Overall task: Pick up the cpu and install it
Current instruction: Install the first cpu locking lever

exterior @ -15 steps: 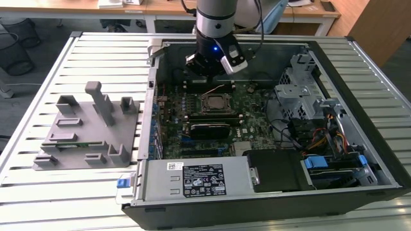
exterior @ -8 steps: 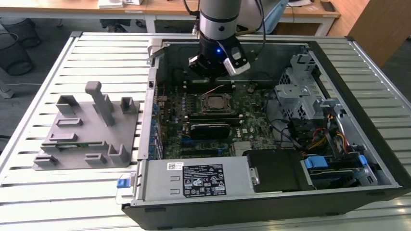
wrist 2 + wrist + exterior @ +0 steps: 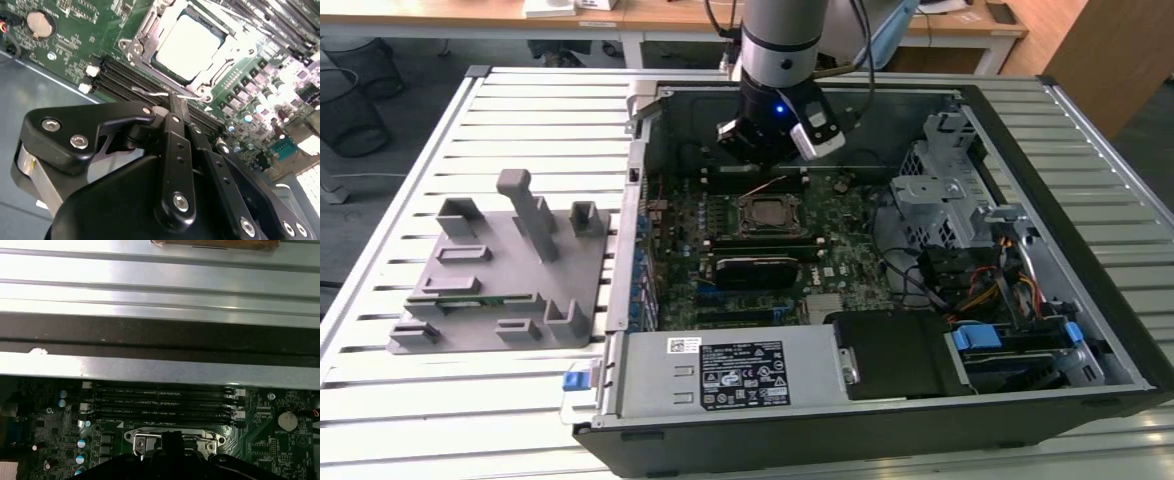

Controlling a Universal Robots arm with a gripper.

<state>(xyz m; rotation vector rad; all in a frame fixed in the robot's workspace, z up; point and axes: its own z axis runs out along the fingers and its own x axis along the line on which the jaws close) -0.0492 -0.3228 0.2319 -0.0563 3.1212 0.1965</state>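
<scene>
CPU sits in the socket, and we hang over the board with nothing in our grip.

In the second wrist view we see the cpu (image 3: 189,46), silvery top up, lying flat inside the socket frame (image 3: 134,49) on the motherboard (image 3: 65,45), and our gripper (image 3: 176,107) has its fingers drawn together, holding nothing, its tip just above the RAM slots (image 3: 120,75) beside the socket. In the exterior view we are inside the open case (image 3: 1107,330), gripper (image 3: 769,150) above the far end of the board, with the socket (image 3: 769,213) just below us. The grey fixture (image 3: 507,270) stands on the slatted table (image 3: 400,400), at the exterior view's left, well apart from us. In the first wrist view the RAM slots (image 3: 160,400) run between the socket frame (image 3: 172,436) and the case wall (image 3: 160,371).
</scene>
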